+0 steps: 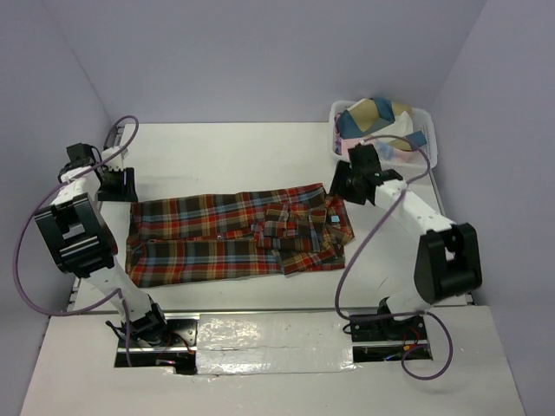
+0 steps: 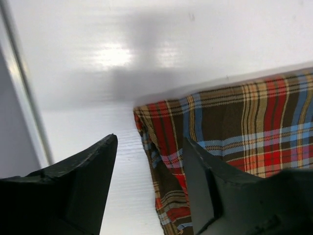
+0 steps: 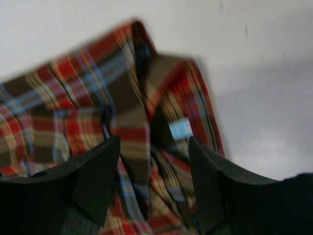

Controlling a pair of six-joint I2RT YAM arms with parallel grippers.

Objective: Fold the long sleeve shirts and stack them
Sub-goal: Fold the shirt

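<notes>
Across the middle of the table (image 1: 260, 147), the plaid shirt (image 1: 225, 238) lies stretched out sideways, collar end toward the right arm and hem toward the left. Looks like the sleeves are tucked in over the body, so it's a long strip rather than a neat packet, though the bunched bit near the collar is hard to read. Left gripper (image 2: 150, 147) hangs over the far hem corner with its fingers spread, holding nothing; one finger sits above the cloth, the other above bare table. Right gripper (image 3: 154, 147) is likewise wide open just above the collar and its little blue label (image 3: 181, 128), gripping nothing. White basket (image 1: 429, 130) in the far right corner has other cloth in it. Rough guess: the first folds are done, with the crosswise folds and the stacking all left to do. No stack anywhere in view.
</notes>
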